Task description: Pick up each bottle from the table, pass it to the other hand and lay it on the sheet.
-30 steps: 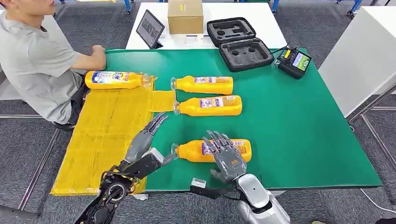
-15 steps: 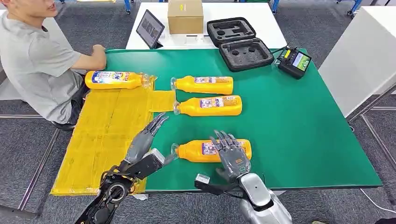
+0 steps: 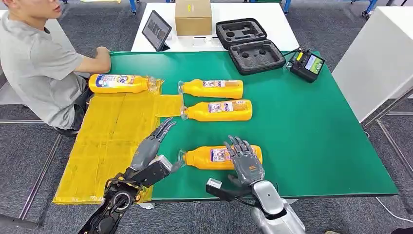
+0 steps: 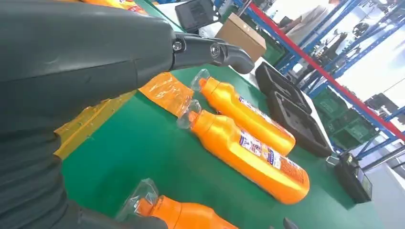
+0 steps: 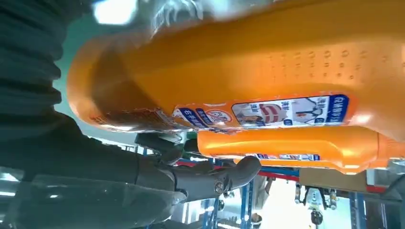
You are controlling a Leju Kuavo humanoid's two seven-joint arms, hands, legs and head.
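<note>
Right hand, fingers spread and holding nothing, has drifted rightward over the nearest orange plastic bottle; grasp pending. Left hand waits open beside its cap.

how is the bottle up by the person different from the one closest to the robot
The bottle by the person lies on the yellow sheet; the nearest bottle lies on the green table. The first has its cap end to the robot's right, the nearest to its left. The right hand is over the nearest one; nothing is over the other. Both are orange, labelled and on their sides.
</note>
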